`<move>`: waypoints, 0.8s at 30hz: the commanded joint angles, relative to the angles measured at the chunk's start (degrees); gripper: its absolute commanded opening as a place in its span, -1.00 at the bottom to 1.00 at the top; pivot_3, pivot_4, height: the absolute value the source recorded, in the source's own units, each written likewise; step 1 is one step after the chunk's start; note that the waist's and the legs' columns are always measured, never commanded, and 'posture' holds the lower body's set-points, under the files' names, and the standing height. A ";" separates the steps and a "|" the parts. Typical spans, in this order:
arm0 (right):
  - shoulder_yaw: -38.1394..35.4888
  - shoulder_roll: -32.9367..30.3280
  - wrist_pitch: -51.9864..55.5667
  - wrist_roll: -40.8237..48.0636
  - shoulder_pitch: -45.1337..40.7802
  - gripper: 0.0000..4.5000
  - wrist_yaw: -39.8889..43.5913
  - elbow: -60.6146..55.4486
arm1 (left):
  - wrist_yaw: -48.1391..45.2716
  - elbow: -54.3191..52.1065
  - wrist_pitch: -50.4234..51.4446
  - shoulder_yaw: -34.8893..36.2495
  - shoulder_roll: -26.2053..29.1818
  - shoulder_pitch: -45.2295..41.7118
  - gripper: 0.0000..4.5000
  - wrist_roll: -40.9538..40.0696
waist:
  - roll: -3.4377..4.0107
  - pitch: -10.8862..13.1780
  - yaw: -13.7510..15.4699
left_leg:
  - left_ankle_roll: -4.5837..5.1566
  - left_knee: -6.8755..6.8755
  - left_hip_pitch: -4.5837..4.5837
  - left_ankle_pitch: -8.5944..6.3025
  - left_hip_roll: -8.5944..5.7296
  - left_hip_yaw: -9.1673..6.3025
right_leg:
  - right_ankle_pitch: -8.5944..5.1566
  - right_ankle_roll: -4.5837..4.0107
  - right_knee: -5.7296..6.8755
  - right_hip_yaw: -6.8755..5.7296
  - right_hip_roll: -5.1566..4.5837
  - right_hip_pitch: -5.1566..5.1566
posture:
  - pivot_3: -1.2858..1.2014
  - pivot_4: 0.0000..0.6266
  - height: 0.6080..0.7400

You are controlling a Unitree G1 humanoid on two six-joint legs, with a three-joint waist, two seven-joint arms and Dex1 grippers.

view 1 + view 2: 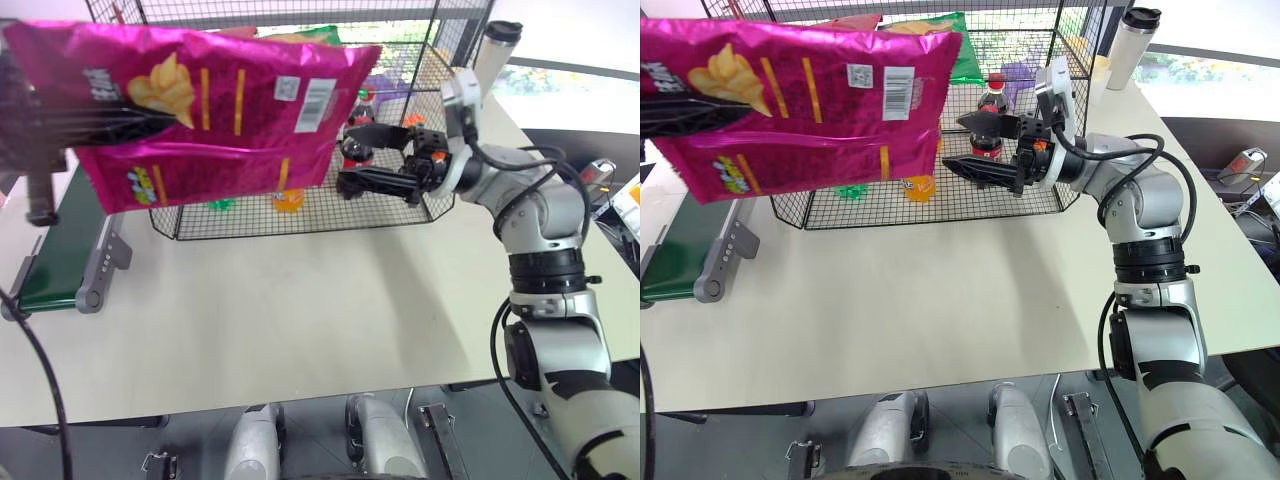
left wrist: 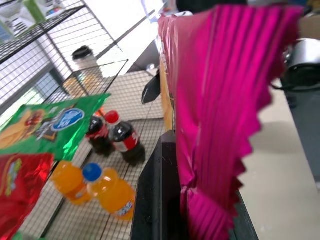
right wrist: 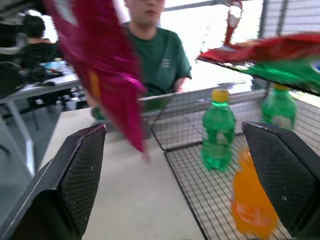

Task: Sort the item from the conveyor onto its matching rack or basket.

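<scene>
The left gripper [image 1: 110, 115] is clamped shut on one short edge of the magenta-pink crisp bag [image 1: 215, 110], carrying it high in the air, clear of the conveyor [image 1: 50, 250] and hanging across the front of the black wire rack [image 1: 300, 215]. The bag is large and flat, its foil glossy and creased, with a picture of yellow chips, yellow stripes, a yellow-green logo low on one side and a white barcode patch near its free end; the left wrist view shows the crimped, saw-toothed seal pinched between the black fingers [image 2: 155, 200]. Its free end reaches toward the right gripper [image 1: 350, 165], whose jaws stand wide apart and empty, level and just beside that end without touching it. The step in hand looks like the carry from belt to rack, with a handover to the right arm. The next move calls for the right gripper to close on the bag's free end and the left to let go, before bringing the bag in over the upper mesh tier, where a green bag [image 2: 50, 122] and a red bag [image 2: 20, 185] lie, and keeping it flat enough to clear the rack's front edge. On the rack's floor tier stand cola bottles [image 2: 117, 140], orange bottles [image 2: 105, 187] and a green bottle [image 3: 217, 135]. A lidded cup [image 1: 1125, 45] stands on the pale table [image 1: 300, 310] beside the rack, and a person in a green shirt [image 3: 160, 60] sits beyond it.
</scene>
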 commanded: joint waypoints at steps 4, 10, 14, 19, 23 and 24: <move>-0.97 3.64 2.45 5.08 -3.13 1.00 2.10 -2.32 | -0.80 1.68 -2.76 -3.14 -1.83 -4.28 -0.98 0.81 | 0.00 0.00 -0.01 | 0.00 0.01 0.01 0.00 0.00 0.00 | 0.03 0.05 0.01 0.01 0.00 0.00 | 0.03 -0.52 1.00; -3.08 6.15 7.64 11.44 -4.65 0.63 1.26 -5.04 | -1.98 2.40 -5.11 -5.27 -2.74 -2.50 -1.00 3.66 | 0.00 0.00 0.05 | 0.00 0.02 0.01 0.01 0.00 0.00 | 0.03 0.05 0.03 0.01 0.00 0.00 | 0.03 -0.52 1.00; -2.13 6.45 8.08 11.18 -3.33 -0.31 0.38 -7.13 | -2.15 2.92 -5.44 -5.31 -3.17 -2.52 -1.00 4.01 | 0.00 0.00 0.15 | 0.00 0.03 0.00 0.01 -0.01 0.00 | 0.03 0.05 0.00 0.01 -0.01 0.01 | 0.03 -0.52 1.00; -1.17 6.11 8.26 10.44 -2.15 -0.98 0.03 -8.90 | -1.59 3.29 -5.26 -5.19 -3.89 -2.84 -1.00 3.89 | 0.00 0.00 0.05 | 0.00 0.04 0.01 0.01 -0.01 -0.01 | 0.03 0.05 0.01 0.01 -0.01 0.03 | 0.03 -0.52 1.00; -1.45 5.77 8.09 10.00 -1.90 -0.98 -1.19 -9.64 | -1.18 4.29 -5.52 -5.02 -4.08 -2.09 -1.00 4.86 | 0.00 0.00 0.05 | 0.00 0.04 0.01 0.01 -0.01 -0.01 | 0.03 0.05 0.01 0.01 -0.01 0.03 | 0.03 -0.52 1.00; -1.63 5.69 8.04 9.89 -1.96 -0.98 -1.70 -9.73 | -1.14 4.59 -5.35 -4.79 -4.03 -1.71 -1.00 4.91 | 0.00 0.00 0.05 | 0.00 0.04 0.01 0.01 -0.01 -0.01 | 0.03 0.05 0.01 0.01 -0.01 0.03 | 0.03 -0.52 1.00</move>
